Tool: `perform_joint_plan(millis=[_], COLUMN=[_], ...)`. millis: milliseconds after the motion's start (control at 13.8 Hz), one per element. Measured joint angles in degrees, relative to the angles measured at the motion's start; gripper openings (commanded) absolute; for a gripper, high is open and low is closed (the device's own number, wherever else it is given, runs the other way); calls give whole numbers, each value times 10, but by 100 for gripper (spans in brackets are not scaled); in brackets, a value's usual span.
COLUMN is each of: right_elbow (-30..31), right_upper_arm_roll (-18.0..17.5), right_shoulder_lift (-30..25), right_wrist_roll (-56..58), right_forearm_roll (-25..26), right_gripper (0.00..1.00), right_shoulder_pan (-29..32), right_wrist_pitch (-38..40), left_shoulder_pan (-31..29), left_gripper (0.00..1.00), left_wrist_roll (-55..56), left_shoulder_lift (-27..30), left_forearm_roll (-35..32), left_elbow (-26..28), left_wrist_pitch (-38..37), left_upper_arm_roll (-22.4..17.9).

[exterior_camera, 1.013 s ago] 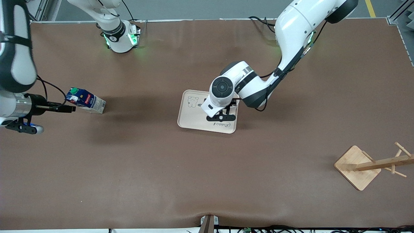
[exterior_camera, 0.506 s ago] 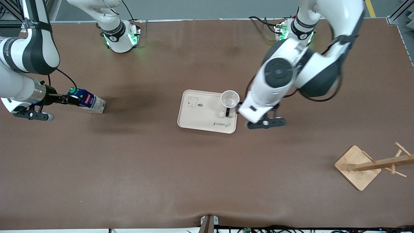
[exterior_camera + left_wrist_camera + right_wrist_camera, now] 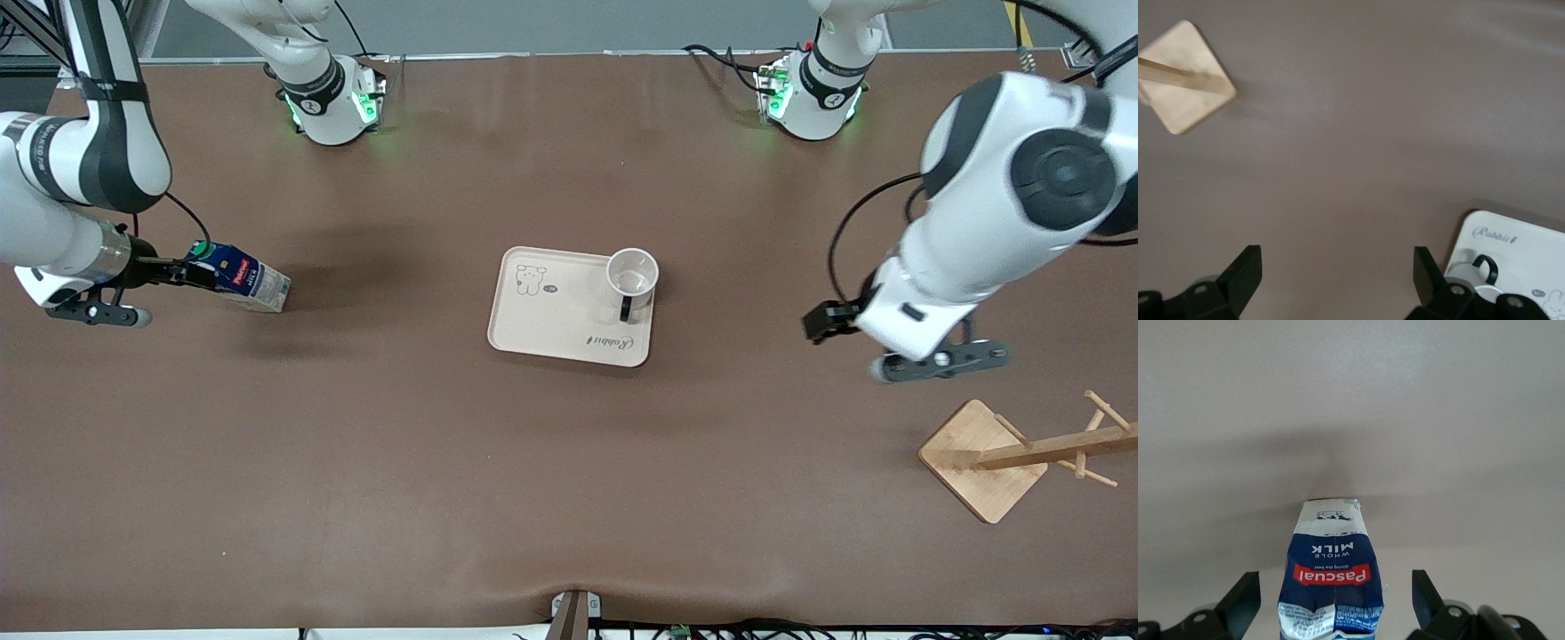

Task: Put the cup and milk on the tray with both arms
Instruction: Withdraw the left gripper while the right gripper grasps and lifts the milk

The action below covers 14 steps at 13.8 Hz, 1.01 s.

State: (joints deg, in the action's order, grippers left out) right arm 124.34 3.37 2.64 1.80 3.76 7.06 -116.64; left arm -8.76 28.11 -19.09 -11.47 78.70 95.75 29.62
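Note:
The cream tray (image 3: 551, 320) lies mid-table. The white cup (image 3: 632, 274) stands on the tray's end toward the left arm, its black handle turned toward the front camera. The tray (image 3: 1518, 243) and the cup (image 3: 1469, 275) also show in the left wrist view. My left gripper (image 3: 821, 321) is open and empty over bare table between the tray and the wooden rack; its fingers (image 3: 1245, 272) stand wide apart. The milk (image 3: 240, 278) stands at the right arm's end of the table. My right gripper (image 3: 188, 273) is open, one finger (image 3: 1243, 597) on each side of the milk's top (image 3: 1331, 583), not touching.
A wooden rack (image 3: 1040, 453) on a square base (image 3: 969, 462) stands at the left arm's end, nearer the front camera than the tray; its base also shows in the left wrist view (image 3: 1185, 80). Brown table mat lies all round.
My left arm has swung off the tray toward its own end of the table, leaving the cup standing on the tray. My right gripper has moved down around the milk's top.

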Motion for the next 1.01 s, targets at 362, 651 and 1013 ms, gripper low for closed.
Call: perform_joint_plan(millis=[362,651,1013], right_elbow=[22,38,35], right_upper_arm_roll=[-1,-1,-2], right_shoulder_lift=[-6,-10,-15], right_wrist_roll=[0,0,0], right_forearm_roll=[0,0,-5], right_gripper=[55,0,0], right_shoulder_pan=[0,0,0], right_wrist_pitch=[-14,-18,-10], left_shoulder_pan=[-29,-22,120], left_gripper=[100,100,100], left_wrist_roll=[-6,-68,-224], left_shoulder_lift=[46,91,194], left_forearm_roll=[0,6,98], left_elbow=[0,2,62], left_wrist_pitch=[-21,-51,-81], left_upper_arm_roll=[0,-45,-300])
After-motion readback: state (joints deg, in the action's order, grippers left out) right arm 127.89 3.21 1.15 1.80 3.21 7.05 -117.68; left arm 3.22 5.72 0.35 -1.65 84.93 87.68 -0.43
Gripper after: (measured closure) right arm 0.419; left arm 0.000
